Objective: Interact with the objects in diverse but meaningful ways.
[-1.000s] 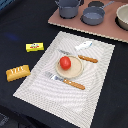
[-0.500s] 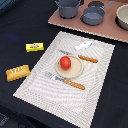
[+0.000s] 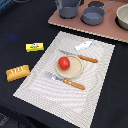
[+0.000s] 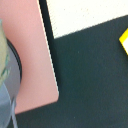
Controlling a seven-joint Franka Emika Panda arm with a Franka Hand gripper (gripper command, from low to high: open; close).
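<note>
So there's a dark desk (image 3: 20,20) with a pale woven placemat (image 3: 100,85) laid on it. A tan round plate (image 3: 75,70) sits mid-mat, with a wooden-handled knife (image 3: 80,56) on one side and a wooden-handled fork (image 3: 67,81) on the other. Further back, a pinkish board (image 3: 70,22) carries two grey pots (image 3: 93,14) and a pale bowl (image 3: 123,17) at the exterior view's right edge.

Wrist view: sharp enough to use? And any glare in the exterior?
Wrist view: soft, blurred edges on the pink board and the yellow box corner; gripper finger at the left edge. Exterior view: low-res but legible, even light, no obvious glare, faint shadow beside the tomato.
</note>
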